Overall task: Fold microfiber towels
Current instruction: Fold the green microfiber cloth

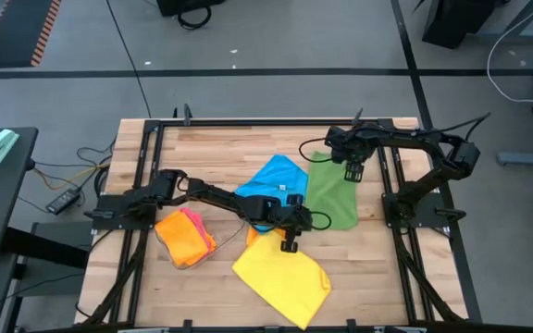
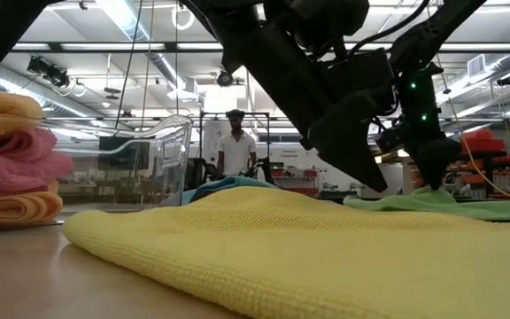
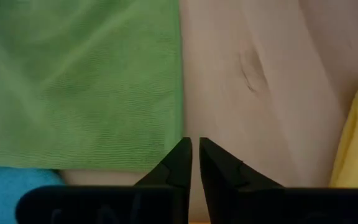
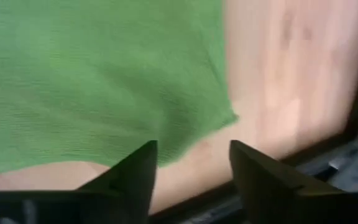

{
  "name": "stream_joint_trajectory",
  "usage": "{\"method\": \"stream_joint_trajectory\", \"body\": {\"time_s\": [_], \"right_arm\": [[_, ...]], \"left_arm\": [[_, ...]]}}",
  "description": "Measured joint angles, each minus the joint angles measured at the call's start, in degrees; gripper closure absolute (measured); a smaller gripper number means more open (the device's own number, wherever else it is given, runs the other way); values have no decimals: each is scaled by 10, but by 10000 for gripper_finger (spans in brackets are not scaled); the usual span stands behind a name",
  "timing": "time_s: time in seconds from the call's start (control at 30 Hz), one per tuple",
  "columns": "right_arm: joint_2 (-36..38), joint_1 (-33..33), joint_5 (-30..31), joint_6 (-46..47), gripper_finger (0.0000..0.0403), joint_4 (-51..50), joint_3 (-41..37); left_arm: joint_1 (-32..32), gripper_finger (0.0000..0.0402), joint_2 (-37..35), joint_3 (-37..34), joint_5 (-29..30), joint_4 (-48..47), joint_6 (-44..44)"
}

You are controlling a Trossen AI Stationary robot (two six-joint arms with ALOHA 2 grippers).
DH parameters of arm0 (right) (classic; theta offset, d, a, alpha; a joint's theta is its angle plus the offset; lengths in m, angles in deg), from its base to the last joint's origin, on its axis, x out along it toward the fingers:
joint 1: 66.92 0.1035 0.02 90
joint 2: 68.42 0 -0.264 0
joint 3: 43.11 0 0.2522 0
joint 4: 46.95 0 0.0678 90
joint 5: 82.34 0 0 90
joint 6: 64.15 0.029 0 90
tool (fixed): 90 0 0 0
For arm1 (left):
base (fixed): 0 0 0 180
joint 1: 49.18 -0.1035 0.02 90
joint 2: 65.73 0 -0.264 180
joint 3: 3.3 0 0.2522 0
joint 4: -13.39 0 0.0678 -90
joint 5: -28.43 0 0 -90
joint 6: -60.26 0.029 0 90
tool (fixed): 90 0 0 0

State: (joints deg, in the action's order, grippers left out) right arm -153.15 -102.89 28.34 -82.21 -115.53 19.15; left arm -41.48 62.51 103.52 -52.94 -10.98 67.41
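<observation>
The left gripper [image 1: 290,242] hangs over bare wood with its jaws nearly together, only a thin slit between the fingertips [image 3: 180,155], holding nothing; the right gripper [image 1: 352,172] stands with its jaws spread wide and empty, over the far corner of the green towel [image 1: 332,197].

Four towels lie loose: one green, one blue [image 1: 268,184], one yellow [image 1: 280,275], one orange; the green one lies between the two grippers, its near edge just ahead of the left fingertips; the blue one sits just beside the left gripper under that arm, touching the green; the yellow one spreads just on the near side of the left gripper, toward the table's front edge.

One stack of folded towels [image 1: 186,237] rests well off to the left gripper's outer side, beside that arm's base; it shows orange and pink layers, four in the low view; one clear tray [image 2: 140,164] holds the stack there.

One person [image 2: 235,147] stands in the room beyond the table [image 1: 211,148].
</observation>
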Motion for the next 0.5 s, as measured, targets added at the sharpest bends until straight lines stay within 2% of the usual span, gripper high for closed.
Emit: {"method": "stream_joint_trajectory", "body": {"time_s": [0.07,0.13,0.27,0.4,0.5], "right_arm": [[0,0,21,25,164,-25,8],[0,5,17,60,150,-58,19],[6,47,-69,104,142,-88,27],[32,132,-164,121,147,-38,-9],[54,220,-182,164,151,-7,-38]], "left_arm": [[0,355,0,0,1,0,0],[-1,352,0,0,1,1,5],[-1,349,0,0,1,8,42],[0,349,0,0,1,6,45],[-1,349,0,0,1,5,46]]}}
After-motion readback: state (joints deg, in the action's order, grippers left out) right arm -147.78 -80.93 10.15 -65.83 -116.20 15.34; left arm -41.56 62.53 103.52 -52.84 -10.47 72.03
